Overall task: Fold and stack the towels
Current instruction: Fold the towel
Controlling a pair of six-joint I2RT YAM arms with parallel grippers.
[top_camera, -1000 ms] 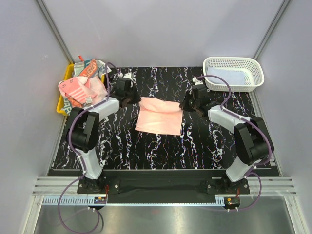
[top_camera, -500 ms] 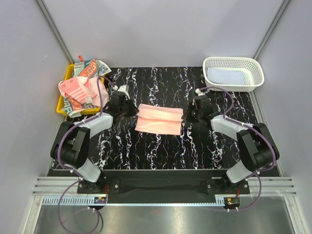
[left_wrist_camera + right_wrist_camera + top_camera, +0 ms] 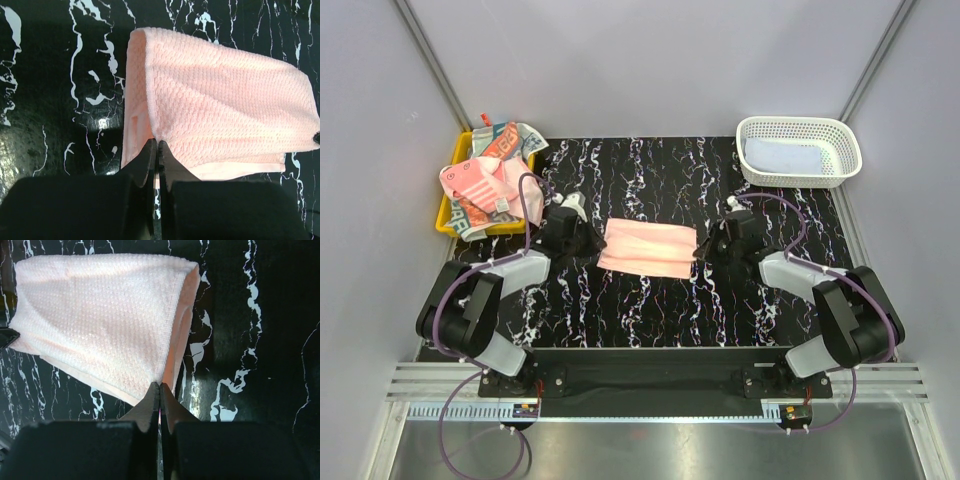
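My left gripper: fingers pressed together, pinching the left near corner of the plain pink towel. My right gripper: likewise clamped on its right near corner. Towel: folded double, mid-table on the black marbled mat. Other towels: heaped on yellow tray. Pale towel: in white basket.

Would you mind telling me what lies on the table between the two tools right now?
The plain pink towel, folded over, spans the gap between the left tool and the right tool; each is shut on one end. The top view shows it.
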